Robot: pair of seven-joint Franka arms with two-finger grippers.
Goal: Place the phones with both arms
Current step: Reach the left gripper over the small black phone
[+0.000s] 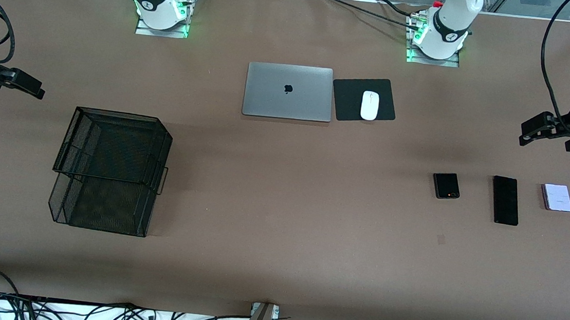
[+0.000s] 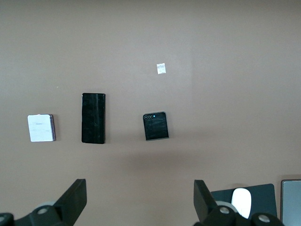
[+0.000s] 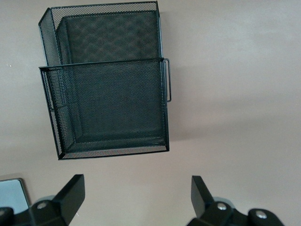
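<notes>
Nothing of the task looks done yet: all three phones lie on the bare brown tabletop [image 1: 276, 262] and neither claw holds anything, so every pick and placement is left, by my judgement.

Nearest the front camera, toward the right arm's end of the table, stands the black wire-mesh two-tier tray [image 1: 108, 170], open-topped, see-through and seemingly empty; it looks the likely place for the phones.

Toward the left arm's end, a row of phones runs parallel to the table's front edge: the long slim black slab phone [image 1: 505, 200], glossy and flat; the small squarish black phone [image 1: 446, 185] with rounded corners and camera lenses; and the small squarish pale lilac-white phone [image 1: 557, 197], matte, closest to the table's end edge. They lie apart, none touching.

Farther back, mid-table, a closed silver metal laptop [image 1: 288, 91] sits beside a black mouse pad [image 1: 352, 101] carrying a smooth white computer mouse [image 1: 369, 105].

The left gripper [image 2: 140, 200] hangs released, fingers spread wide, above the phone row. The right gripper [image 3: 137, 195] hangs likewise spread, empty, above the mesh tray's end of the table.
</notes>
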